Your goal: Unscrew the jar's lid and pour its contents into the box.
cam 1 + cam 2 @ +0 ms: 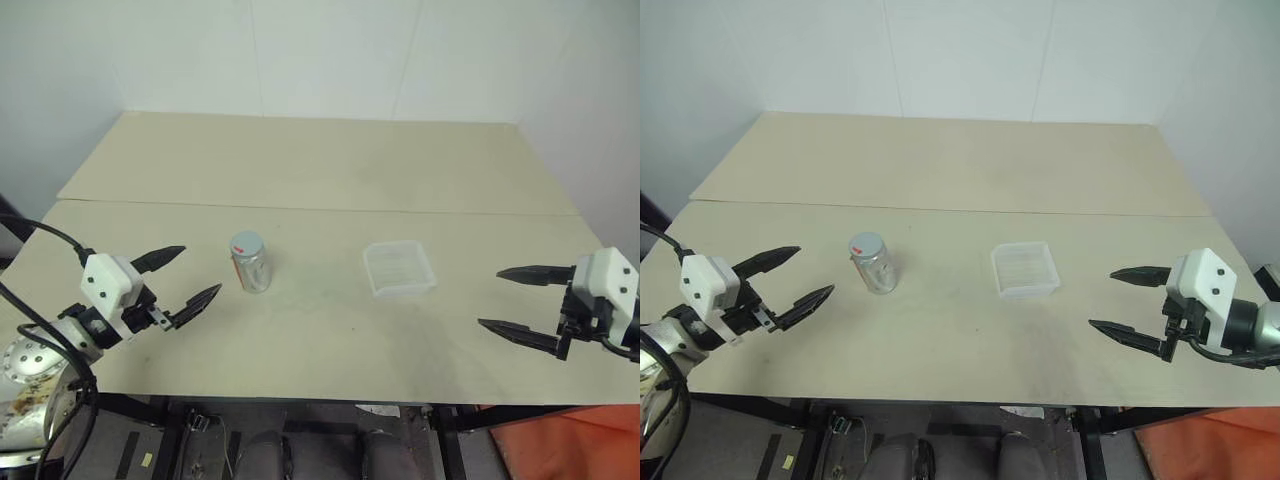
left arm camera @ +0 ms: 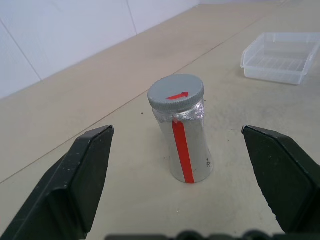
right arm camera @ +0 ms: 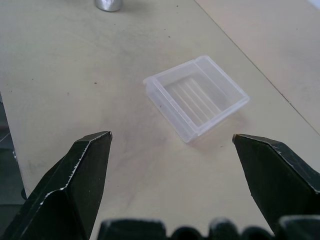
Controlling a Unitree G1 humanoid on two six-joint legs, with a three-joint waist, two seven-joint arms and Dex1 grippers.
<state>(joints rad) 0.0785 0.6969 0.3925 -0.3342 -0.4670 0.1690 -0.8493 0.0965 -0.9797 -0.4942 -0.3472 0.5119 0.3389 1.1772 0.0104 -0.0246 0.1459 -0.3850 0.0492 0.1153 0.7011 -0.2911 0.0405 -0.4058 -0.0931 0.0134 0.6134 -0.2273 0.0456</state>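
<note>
Standing upright left of the box [image 1: 400,268], the jar [image 1: 251,264] wears its lid [image 1: 247,243]; left gripper [image 1: 178,279] and right gripper [image 1: 518,300] hover empty, fingers apart.

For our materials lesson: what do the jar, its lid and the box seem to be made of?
Jar: silvery matte wall, perhaps foil-wrapped plastic or glass; red stripe.
Lid: grey, dull, probably plastic; ribbed edge.
Box: clear, slightly frosted plastic; table shows through.
</note>
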